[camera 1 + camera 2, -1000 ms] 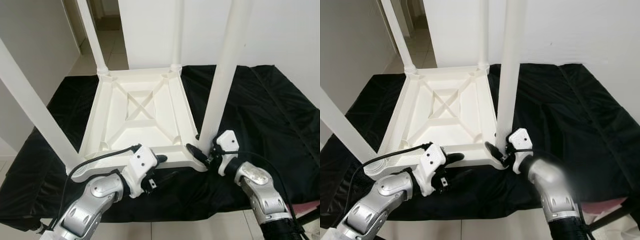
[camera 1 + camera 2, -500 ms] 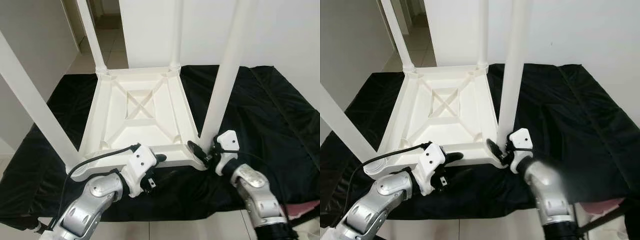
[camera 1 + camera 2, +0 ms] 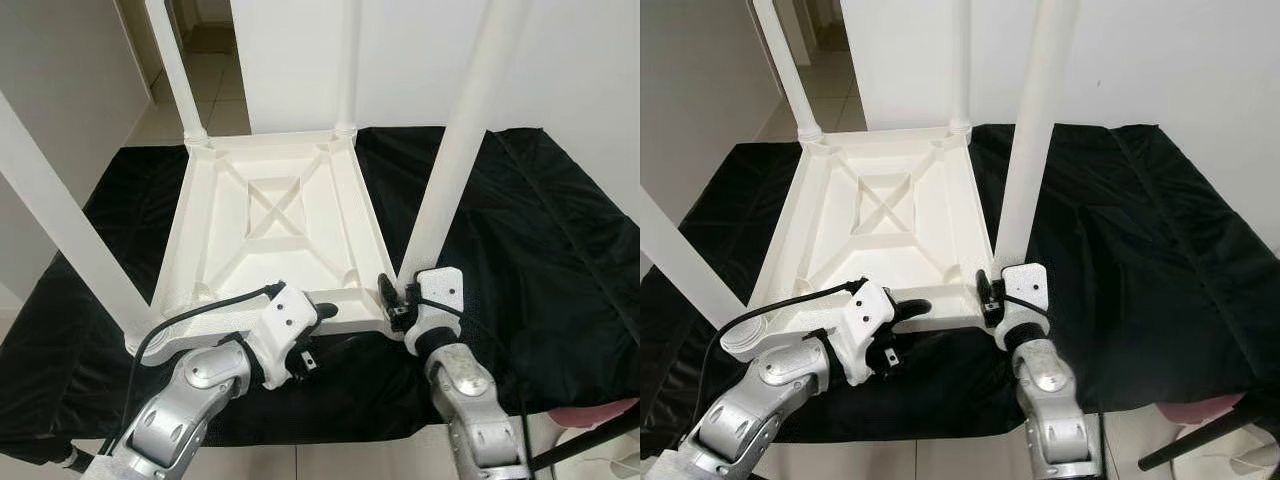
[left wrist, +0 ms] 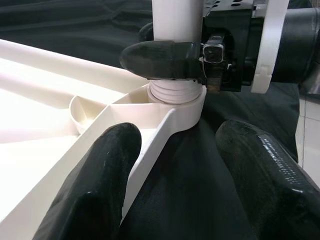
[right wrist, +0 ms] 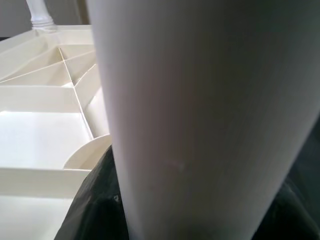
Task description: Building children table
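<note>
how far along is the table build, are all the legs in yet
All four legs stand in the upturned table top. In hand: the right gripper is clamped on the near right leg at its threaded socket; the left gripper straddles the near edge, open. Left: finishing that leg, flipping the table upright.

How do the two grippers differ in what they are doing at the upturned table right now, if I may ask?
The right gripper is shut on the near right leg at its threaded base. The left gripper is open, its fingers either side of the table top's near rim, clamping nothing. Both are low at the near edge, over the black cloth.
</note>
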You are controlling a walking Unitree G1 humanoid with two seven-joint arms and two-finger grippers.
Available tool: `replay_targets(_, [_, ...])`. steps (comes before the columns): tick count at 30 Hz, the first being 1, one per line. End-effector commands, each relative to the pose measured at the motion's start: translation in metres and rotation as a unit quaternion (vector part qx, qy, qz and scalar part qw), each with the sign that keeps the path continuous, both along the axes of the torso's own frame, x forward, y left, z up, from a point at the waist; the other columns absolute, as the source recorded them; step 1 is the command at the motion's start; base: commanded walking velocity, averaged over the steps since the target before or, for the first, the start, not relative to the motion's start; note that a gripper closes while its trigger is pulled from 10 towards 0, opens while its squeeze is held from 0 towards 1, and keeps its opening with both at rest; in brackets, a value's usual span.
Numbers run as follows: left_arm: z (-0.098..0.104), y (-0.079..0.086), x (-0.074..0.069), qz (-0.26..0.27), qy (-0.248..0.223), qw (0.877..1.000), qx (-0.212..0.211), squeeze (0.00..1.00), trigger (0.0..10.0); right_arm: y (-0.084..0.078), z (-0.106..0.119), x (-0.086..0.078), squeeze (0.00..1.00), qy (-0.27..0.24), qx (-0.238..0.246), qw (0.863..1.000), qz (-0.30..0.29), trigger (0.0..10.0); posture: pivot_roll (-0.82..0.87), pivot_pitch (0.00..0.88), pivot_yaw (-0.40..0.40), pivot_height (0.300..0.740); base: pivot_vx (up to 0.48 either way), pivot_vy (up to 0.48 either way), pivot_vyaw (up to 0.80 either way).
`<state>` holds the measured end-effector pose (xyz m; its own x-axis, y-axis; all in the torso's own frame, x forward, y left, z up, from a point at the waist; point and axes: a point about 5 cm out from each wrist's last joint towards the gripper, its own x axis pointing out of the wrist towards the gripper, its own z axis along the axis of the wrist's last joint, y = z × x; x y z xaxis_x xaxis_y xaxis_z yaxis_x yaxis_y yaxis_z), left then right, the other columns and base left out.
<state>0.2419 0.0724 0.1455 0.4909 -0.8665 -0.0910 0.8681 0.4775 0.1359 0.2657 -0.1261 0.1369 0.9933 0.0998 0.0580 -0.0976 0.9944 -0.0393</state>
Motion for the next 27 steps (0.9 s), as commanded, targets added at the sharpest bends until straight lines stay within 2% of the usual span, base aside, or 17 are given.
replay_targets(1, [-0.003,0.003,0.002,0.002,0.007,1.000,0.008,0.00,10.0,0.003,-0.011,-0.003,0.00,0.033,0.002,0.999,-0.014,10.0,-0.07,0.057,0.061,0.740,0.000,0.000,0.00])
replay_targets(3, [-0.003,0.004,0.002,0.002,0.006,1.000,0.008,0.00,10.0,0.015,-0.010,-0.006,0.00,0.035,0.037,0.999,-0.018,10.0,-0.07,0.057,0.063,0.740,0.000,0.000,0.00])
replay_targets(9, [-0.002,0.004,0.003,0.002,0.006,1.000,0.008,0.00,10.0,0.017,-0.007,-0.007,0.00,0.031,0.061,0.998,-0.018,10.0,-0.07,0.056,0.066,0.740,0.000,0.000,0.00])
replay_targets(10, [-0.002,0.003,0.003,0.001,0.005,1.000,0.009,0.00,10.0,0.017,-0.005,-0.006,1.00,0.026,0.063,0.998,-0.008,10.0,-0.07,0.056,0.066,0.740,0.000,0.000,0.00])
replay_targets(12, [-0.001,0.003,0.004,0.001,0.005,1.000,0.007,0.00,10.0,0.018,-0.002,-0.007,1.00,0.016,0.069,0.997,0.017,10.0,-0.07,0.056,0.066,0.740,0.000,0.000,0.00])
replay_targets(16, [-0.001,0.002,0.005,0.000,0.004,1.000,0.007,0.00,10.0,0.017,0.001,-0.007,1.00,0.011,0.068,0.997,0.018,10.0,-0.07,0.056,0.066,0.740,0.000,0.000,0.00])
replay_targets(24, [-0.001,0.004,0.001,-0.004,0.001,1.000,0.011,0.00,10.0,0.005,0.003,-0.006,1.00,0.003,0.054,0.998,0.045,10.0,-0.06,0.037,0.046,0.740,0.000,0.000,0.00])
replay_targets(25, [-0.002,0.005,0.001,-0.004,0.001,1.000,0.013,0.00,10.0,0.004,0.003,-0.006,0.84,0.002,0.051,0.997,0.052,10.0,-0.06,0.031,0.044,0.740,0.000,0.000,0.00])
replay_targets(26, [-0.004,0.007,0.000,-0.004,0.002,1.000,0.016,0.00,10.0,0.003,0.003,-0.005,0.09,0.000,0.045,0.997,0.062,10.0,-0.06,0.019,0.040,0.740,0.000,0.000,0.00])
replay_targets(27, [-0.004,0.007,0.000,-0.004,0.002,1.000,0.016,0.00,10.0,0.003,0.003,-0.005,0.09,0.000,0.045,0.997,0.062,10.0,-0.06,0.019,0.040,0.740,0.000,0.000,0.00])
